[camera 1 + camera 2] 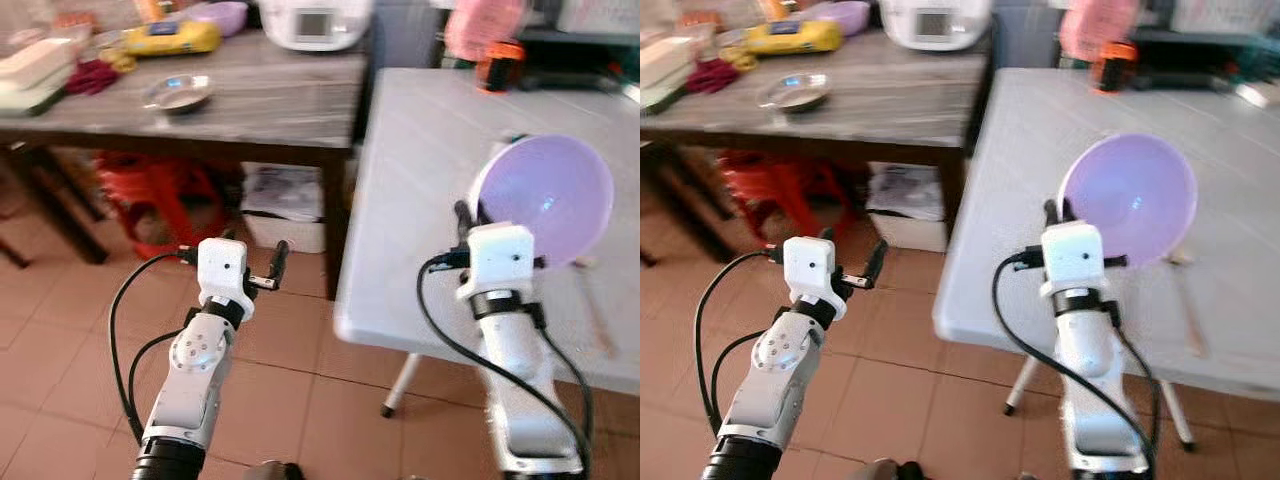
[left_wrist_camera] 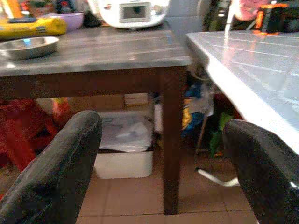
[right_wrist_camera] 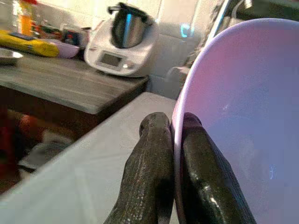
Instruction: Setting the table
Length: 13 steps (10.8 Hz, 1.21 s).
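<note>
1. Two grippers are raised in front of the robot; the right gripper (image 3: 174,140) has its fingers (image 3: 149,154) pressed together on the rim of a lilac, round plastic bowl (image 1: 545,195), one finger outside the wall and one inside.
2. Pinched at its edge, the bowl stands tilted almost on its side above the fingers, its hollow facing the robot, over the near part of the pale grey worktop (image 1: 420,150). This rim grip probably leaves the base free to be lowered flat.
3. Left gripper (image 1: 262,268) hovers over the reddish tiled floor (image 1: 60,320), to the left of the pale worktop; its fingers (image 2: 60,172) are spread wide and carry nothing, likely kept clear while the other arm works.
4. Beyond the left fingers stands a dark wooden worktop (image 1: 270,100) bearing a shallow steel dish (image 1: 177,93), a long yellow packet (image 1: 172,38) and a white kitchen appliance (image 1: 315,22).
5. A thin pale stick, perhaps a chopstick (image 1: 592,305), lies on the pale worktop just right of the right fingers, below the bowl.
6. Judging by this, the bowl is not yet set down; carrying it on, still tilted, comes next.
</note>
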Tool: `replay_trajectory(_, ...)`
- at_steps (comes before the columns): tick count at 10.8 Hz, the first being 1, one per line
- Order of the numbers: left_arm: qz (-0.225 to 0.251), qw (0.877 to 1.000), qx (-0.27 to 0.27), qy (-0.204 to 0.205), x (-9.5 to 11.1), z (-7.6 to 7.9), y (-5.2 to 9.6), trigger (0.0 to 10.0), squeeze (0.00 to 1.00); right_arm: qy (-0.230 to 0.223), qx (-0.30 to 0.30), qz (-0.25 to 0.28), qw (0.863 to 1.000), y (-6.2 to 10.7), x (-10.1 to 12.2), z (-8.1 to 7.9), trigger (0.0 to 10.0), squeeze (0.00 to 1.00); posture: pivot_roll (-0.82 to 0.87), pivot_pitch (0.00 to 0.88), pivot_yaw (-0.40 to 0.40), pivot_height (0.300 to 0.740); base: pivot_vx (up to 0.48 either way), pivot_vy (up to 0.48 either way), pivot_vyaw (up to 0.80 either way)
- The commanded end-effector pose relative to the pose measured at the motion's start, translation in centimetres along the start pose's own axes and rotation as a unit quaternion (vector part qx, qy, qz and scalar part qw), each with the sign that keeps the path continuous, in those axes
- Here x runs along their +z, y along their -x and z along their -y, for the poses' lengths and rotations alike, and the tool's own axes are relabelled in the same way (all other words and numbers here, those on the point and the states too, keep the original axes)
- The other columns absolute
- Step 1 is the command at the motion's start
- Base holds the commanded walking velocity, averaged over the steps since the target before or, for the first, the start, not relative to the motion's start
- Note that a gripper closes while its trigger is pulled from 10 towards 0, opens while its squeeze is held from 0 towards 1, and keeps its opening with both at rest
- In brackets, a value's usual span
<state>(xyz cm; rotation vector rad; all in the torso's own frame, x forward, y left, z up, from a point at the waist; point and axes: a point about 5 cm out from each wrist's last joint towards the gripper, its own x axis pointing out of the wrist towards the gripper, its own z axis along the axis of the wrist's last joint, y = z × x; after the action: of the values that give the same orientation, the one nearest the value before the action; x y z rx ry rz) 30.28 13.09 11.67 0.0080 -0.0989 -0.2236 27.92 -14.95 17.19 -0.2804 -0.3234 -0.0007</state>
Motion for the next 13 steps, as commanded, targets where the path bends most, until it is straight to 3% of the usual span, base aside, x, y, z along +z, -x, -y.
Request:
replay_trajectory(1, -0.002, 1.000, 0.001, -0.002, -0.1, -0.2, 0.0, 10.0, 0.00, -0.003, 0.000, 0.006, 1.000, 0.0, 0.4, 0.1, 10.0, 0.00, -0.09, 0.092, 0.095, 0.740, 0.000, 0.390, 0.00)
replay_trajectory(13, 0.000, 1.000, -0.001, -0.003, -0.4, 0.2, 0.1, 10.0, 0.00, -0.022, 0.005, 0.011, 1.000, -1.2, 0.9, -0.2, 10.0, 0.00, -0.09, 0.086, 0.081, 0.740, 0.000, 0.388, 0.00)
